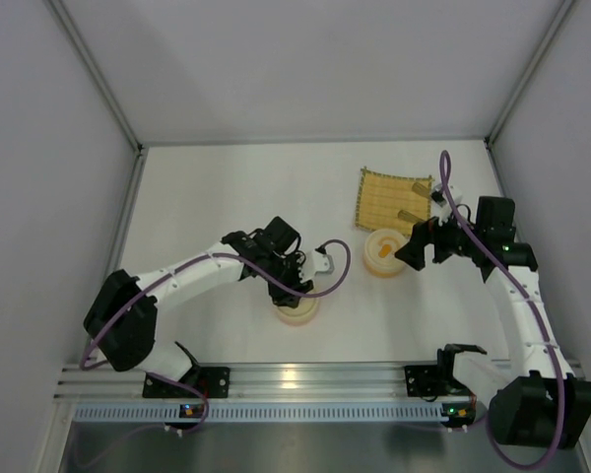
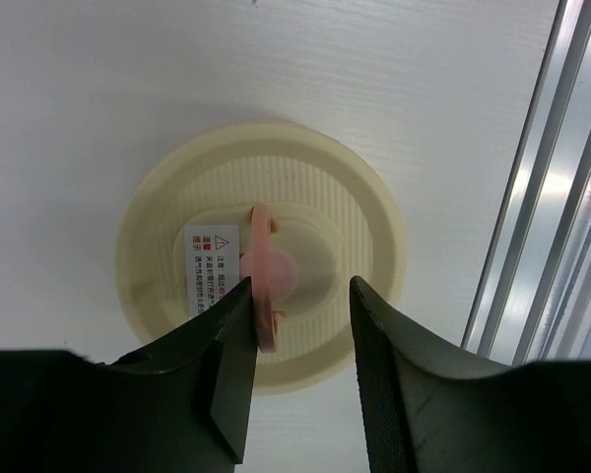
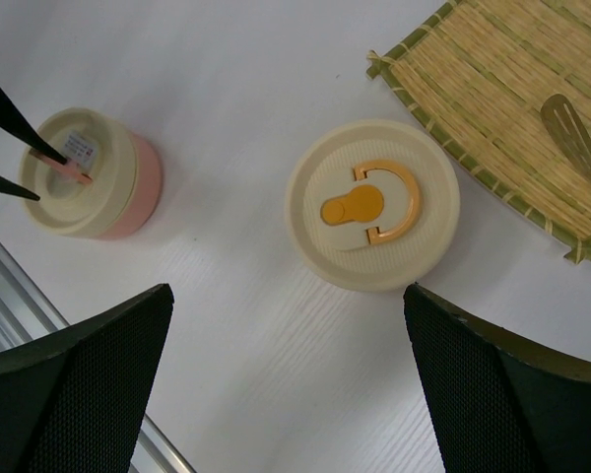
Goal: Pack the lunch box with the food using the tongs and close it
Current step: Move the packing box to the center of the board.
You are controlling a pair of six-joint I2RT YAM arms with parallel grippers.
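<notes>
Room: pale grey walls close in a white table point(image 1: 227, 187) on three sides; an aluminium rail point(image 1: 305, 379) runs along its near edge.
Pink lunch box point(image 3: 128, 197): stands near the table's near edge, about mid-width, lid on. The cream ribbed lid carries a small warning label point(image 2: 212, 258).
Pink handle point(image 2: 264, 296): a thin ring standing upright on the lid's centre.
Left gripper point(image 2: 300, 296): comes down over the lid with fingers apart, one on each side of the ring. The ring sits right against one finger, with a clear gap to the other.
In the way: from above, the left wrist and its purple cable point(image 1: 335, 266) cover most of that lid.
Orange-handled container point(image 3: 374, 202): round, cream and closed, right of the table's middle, well apart from the pink one. It sits just beside the near edge of the bamboo mat point(image 1: 382, 195).
Bamboo mat: lies skewed toward the table's far right corner.
Tongs point(image 3: 571, 128): lying on the mat; only a flat brass-coloured tip shows from the right wrist.
Right gripper point(image 3: 286, 305): fingers spread wide, holding nothing, above the orange-handled container.
In the way: the right arm crosses the mat's right corner.
</notes>
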